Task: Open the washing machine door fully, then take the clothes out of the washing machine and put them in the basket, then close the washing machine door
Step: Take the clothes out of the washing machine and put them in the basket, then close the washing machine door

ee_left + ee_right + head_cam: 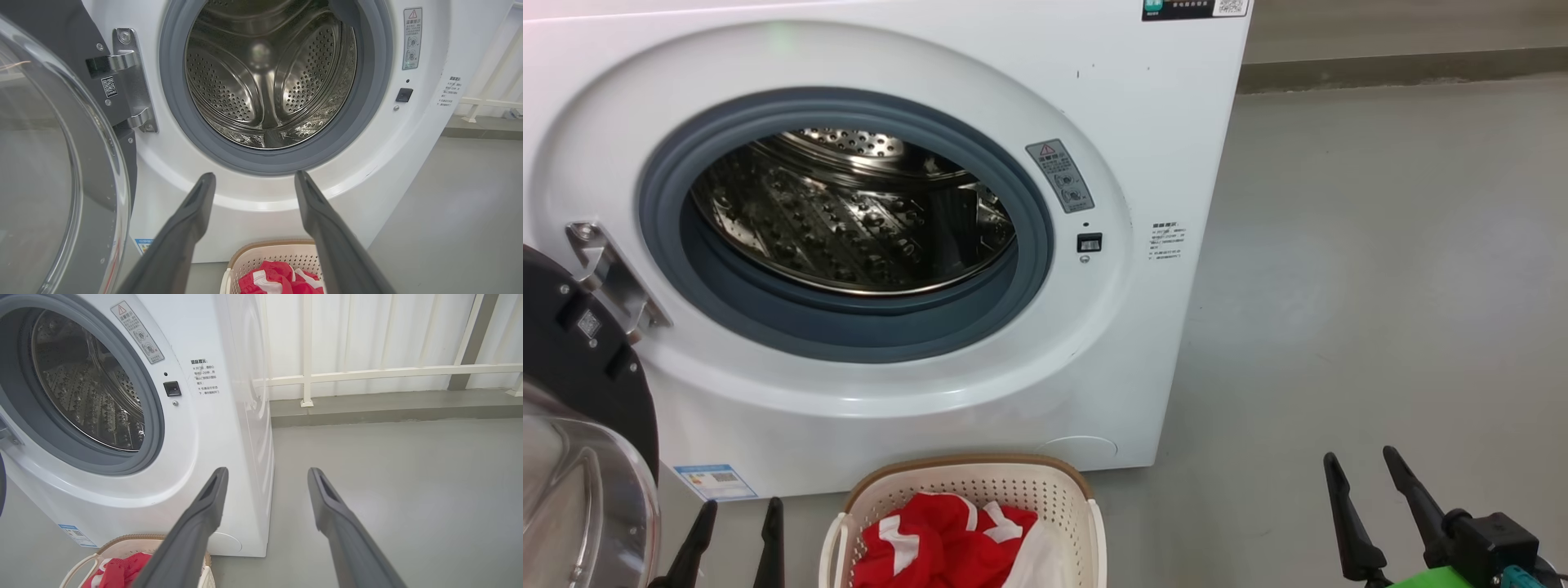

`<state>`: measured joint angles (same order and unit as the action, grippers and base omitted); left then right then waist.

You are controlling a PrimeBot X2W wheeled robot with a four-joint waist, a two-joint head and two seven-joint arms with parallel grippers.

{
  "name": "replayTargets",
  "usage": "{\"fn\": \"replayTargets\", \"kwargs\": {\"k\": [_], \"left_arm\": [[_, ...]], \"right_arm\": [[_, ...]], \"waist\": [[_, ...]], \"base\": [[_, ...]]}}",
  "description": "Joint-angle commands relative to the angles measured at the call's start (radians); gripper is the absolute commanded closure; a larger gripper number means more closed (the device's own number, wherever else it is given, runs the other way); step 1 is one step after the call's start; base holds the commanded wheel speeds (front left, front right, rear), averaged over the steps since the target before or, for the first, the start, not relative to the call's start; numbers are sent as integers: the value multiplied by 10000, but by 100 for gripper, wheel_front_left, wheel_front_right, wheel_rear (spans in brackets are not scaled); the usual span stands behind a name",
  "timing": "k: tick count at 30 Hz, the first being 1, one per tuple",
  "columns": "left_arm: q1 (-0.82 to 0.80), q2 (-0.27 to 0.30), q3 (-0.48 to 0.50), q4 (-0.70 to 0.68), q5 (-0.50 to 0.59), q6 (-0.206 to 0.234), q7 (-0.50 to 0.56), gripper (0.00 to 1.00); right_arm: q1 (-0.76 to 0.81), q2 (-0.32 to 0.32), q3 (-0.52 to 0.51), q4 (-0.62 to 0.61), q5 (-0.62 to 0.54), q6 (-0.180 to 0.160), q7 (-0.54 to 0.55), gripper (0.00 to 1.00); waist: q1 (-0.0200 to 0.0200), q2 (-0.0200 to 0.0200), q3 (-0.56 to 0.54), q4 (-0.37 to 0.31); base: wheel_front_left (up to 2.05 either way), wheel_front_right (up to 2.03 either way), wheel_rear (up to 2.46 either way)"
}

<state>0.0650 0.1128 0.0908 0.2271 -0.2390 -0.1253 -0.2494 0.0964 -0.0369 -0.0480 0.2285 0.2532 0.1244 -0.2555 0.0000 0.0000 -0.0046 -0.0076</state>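
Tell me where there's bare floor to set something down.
The grey floor right of the washing machine and basket, back to the white railing, is bare. It's crowded in front: basket of clothes, open door at left.

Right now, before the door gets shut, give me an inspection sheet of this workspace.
Surface: grey floor, smooth; the basket stands on it.
Job's things: washing machine with its door swung open on the left hinge; no clothes seen in the drum; red and white clothes lie in the basket in front of the machine.
Clutter: nothing seen.
Pincers: left pincer open, holding nothing, pointing at the machine's front; right pincer open, holding nothing, over the floor to the right of the basket.
Cables: nothing seen.
Surroundings: white railing on a raised kerb beyond the machine.
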Motion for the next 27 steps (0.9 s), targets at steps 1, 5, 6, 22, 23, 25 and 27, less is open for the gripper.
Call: {"fn": "replayTargets", "kwargs": {"k": [1, 5, 6, 22, 23, 25, 27], "left_arm": [[-142, 170, 338, -297, -24, -54, -124, 0], [-125, 176, 333, -314, -31, -54, -124, 0], [-125, 173, 337, -320, -30, -54, -124, 0], [-147, 97, 388, -442, 132, -54, -124, 0], [-145, 96, 392, -445, 140, -54, -124, 0], [-144, 92, 388, -430, 174, -54, -124, 0], [-144, 84, 379, -430, 183, -54, -124, 0]], "right_arm": [[-120, -133, 205, -261, -66, 63, -63, 0], [-99, -137, 191, -287, -86, 63, -63, 0], [-95, -141, 186, -294, -91, 63, -63, 0], [-142, -171, 236, -291, -157, 63, -63, 0], [-152, -170, 240, -288, -170, 63, -63, 0], [-157, -169, 229, -291, -179, 63, -63, 0], [-149, -168, 227, -292, -184, 63, -63, 0]], "waist": [[0, 0, -6, 4], [0, 0, -22, 9], [0, 0, -24, 11], [0, 0, 18, -2], [0, 0, 22, -5], [0, 0, 35, 3], [0, 0, 46, 13]], "base": [[0, 0, 0], [0, 0, 0], [0, 0, 0], [-24, 24, 0], [-109, 109, 0], [-117, 117, 0], [-116, 116, 0]]}}
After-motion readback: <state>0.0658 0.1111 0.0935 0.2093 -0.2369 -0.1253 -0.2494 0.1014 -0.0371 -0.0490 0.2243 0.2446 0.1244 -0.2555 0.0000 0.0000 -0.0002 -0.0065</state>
